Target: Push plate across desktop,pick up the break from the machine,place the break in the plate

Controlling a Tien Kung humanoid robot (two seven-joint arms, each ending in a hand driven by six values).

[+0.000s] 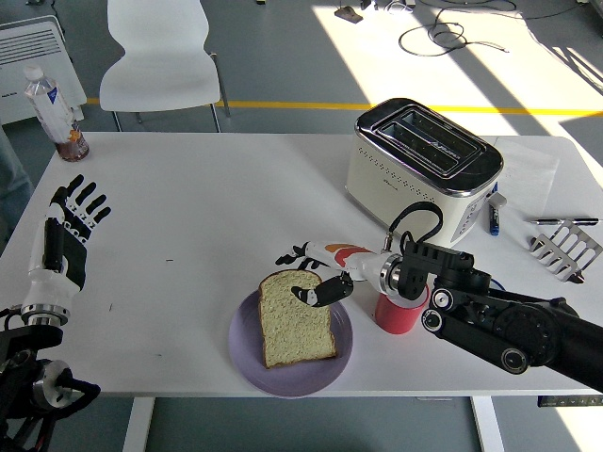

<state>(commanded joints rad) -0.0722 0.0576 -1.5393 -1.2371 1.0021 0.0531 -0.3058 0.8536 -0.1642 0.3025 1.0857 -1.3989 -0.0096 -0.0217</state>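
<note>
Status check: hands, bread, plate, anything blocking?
Right hand open, at the bread slice's top edge. Slice flat on purple plate. Left hand open, idle at left edge. Red cup beside plate, under right wrist.

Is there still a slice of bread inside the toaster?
No, both slots of the toaster look empty, and the bread lies on the purple plate.

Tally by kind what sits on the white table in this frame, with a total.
Toaster: 1
Purple plate: 1
Bread slice: 1
Red cup: 1
Bottle: 1
Metal rack: 1
Pen: 1
Marker: 1
Total: 8
</note>
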